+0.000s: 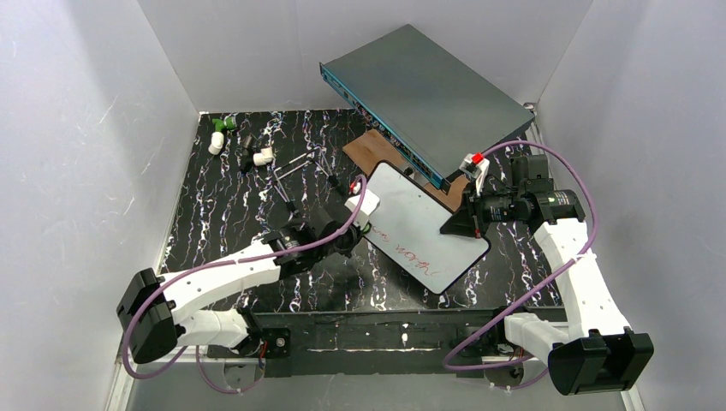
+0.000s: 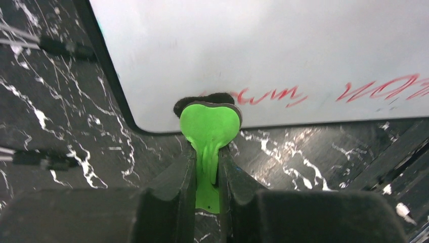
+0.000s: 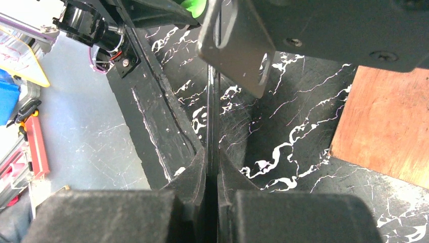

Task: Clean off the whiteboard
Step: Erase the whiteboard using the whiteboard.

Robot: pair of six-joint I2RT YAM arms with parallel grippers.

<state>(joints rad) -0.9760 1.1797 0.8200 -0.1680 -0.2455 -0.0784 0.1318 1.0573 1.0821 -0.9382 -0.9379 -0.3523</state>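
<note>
Setting: plain white walls (image 1: pixel 86 128) close in a black table top veined with white marbling (image 1: pixel 214 223).
Whiteboard: the small flat white rectangular whiteboard with rounded corners and a thin black rim (image 1: pixel 419 218) is held up over the middle of the table, turned at an angle. Its far corner is just beside the box and the plank. It is tilted, not lying flat.
Writing: red handwriting (image 2: pixel 273 95) runs along the board's near-left long edge; the surface further in is blank white.
Left gripper: the left gripper (image 2: pixel 207 174) has its fingers clamped on the stem of a bright green heart-shaped eraser backed with a black felt pad (image 2: pixel 210 124).
Eraser contact: the pad lies on the board just inside the rim, touching the start of the red writing.
Right gripper: the right gripper (image 3: pixel 212 174) has its jaws closed on the board's right-hand edge, which the wrist view shows edge-on as a thin dark line.
Box: a large grey-teal metal box (image 1: pixel 428 94) sits askew at the back right.
Plank: a brown wooden plank (image 1: pixel 372 150) lies partly under the box's near edge.
Far left: small white and green pieces (image 1: pixel 220 130) and thin black-tipped rods (image 1: pixel 287 184) lie scattered.
</note>
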